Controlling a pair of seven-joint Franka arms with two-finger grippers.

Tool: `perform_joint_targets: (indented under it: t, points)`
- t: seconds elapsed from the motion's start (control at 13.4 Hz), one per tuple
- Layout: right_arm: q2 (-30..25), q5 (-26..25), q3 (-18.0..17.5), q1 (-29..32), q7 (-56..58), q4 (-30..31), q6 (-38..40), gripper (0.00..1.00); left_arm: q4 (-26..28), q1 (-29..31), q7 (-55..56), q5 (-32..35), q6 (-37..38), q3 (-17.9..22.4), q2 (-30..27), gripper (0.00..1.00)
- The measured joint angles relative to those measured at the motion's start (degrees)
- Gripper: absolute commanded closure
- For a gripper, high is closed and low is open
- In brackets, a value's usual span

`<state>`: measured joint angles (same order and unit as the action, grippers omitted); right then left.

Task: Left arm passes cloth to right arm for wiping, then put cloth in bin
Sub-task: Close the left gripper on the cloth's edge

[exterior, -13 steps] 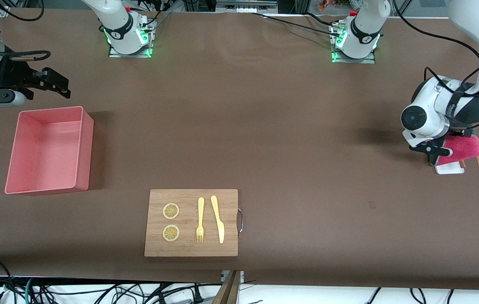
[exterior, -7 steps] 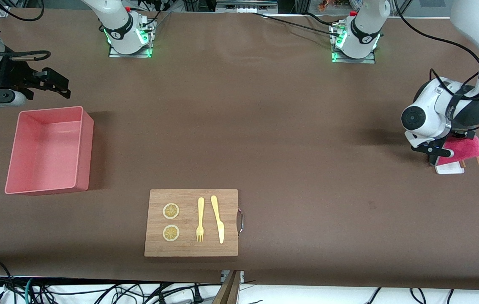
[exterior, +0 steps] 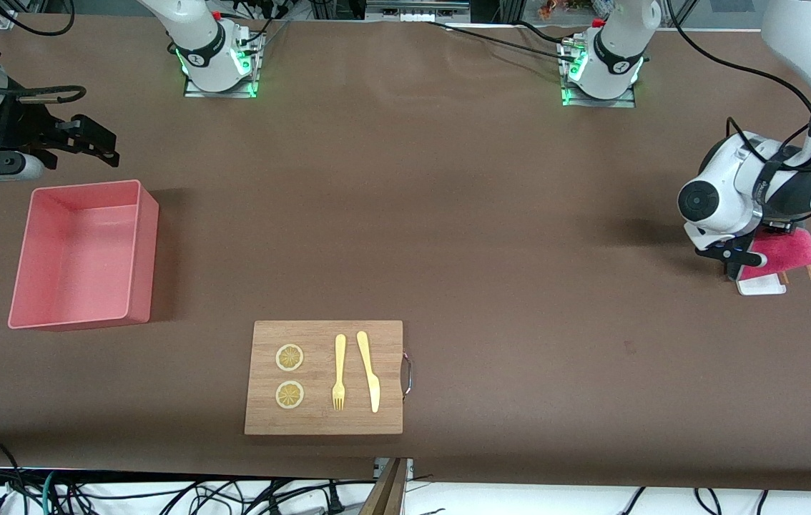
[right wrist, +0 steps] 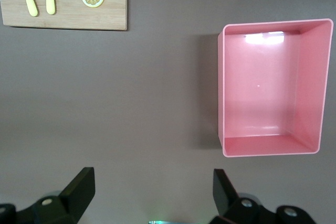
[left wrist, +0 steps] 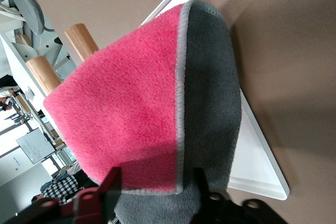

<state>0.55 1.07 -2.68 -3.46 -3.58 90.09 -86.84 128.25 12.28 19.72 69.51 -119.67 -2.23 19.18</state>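
The salmon-pink bin (exterior: 80,254) sits empty. The left gripper (left wrist: 157,182) has its fingers straddling the cloth (left wrist: 152,114) on the white tray (left wrist: 257,166); the right gripper (right wrist: 152,187) waits spread over bare desk (exterior: 448,214).

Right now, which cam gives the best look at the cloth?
Left wrist view: the cloth fills it, pink face and grey face both clear, draped over the white tray. Front view shows only a pink patch under the left arm's wrist. Right wrist view doesn't show it.

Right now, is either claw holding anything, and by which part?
The left claw straddles the cloth's edge, not yet clamped, so no firm hold. The right claw is open and empty, waiting.
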Motion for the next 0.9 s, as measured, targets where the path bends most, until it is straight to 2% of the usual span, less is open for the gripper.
perform_joint_targets:
  t: [0.22, 0.37, 0.52, 0.67, 0.9]
  points:
    - [0.00, 0.00, 0.00, 0.00, 0.00, 0.00, 0.00, 0.00, 0.00, 0.01, 0.03, 0.01, 0.00, 0.00, 0.01, 0.58]
    - [0.00, 0.00, 0.00, 0.00, 0.00, 0.00, 0.00, 0.00, 0.00, 0.02, 0.04, 0.01, 0.00, 0.00, 0.01, 0.68]
    - [0.00, 0.00, 0.00, 0.01, 0.00, 0.00, 0.00, 0.00, -0.02, 0.02, 0.05, 0.01, 0.00, 0.00, 0.01, 0.87]
    - [0.00, 0.00, 0.00, 0.02, 0.00, 0.00, 0.00, 0.00, -0.05, 0.02, 0.05, 0.01, 0.00, 0.00, 0.01, 1.00]
    - [0.00, 0.00, 0.00, 0.04, 0.00, 0.00, 0.00, 0.00, -0.29, 0.02, 0.05, 0.02, 0.03, 0.00, 0.00, 1.00]
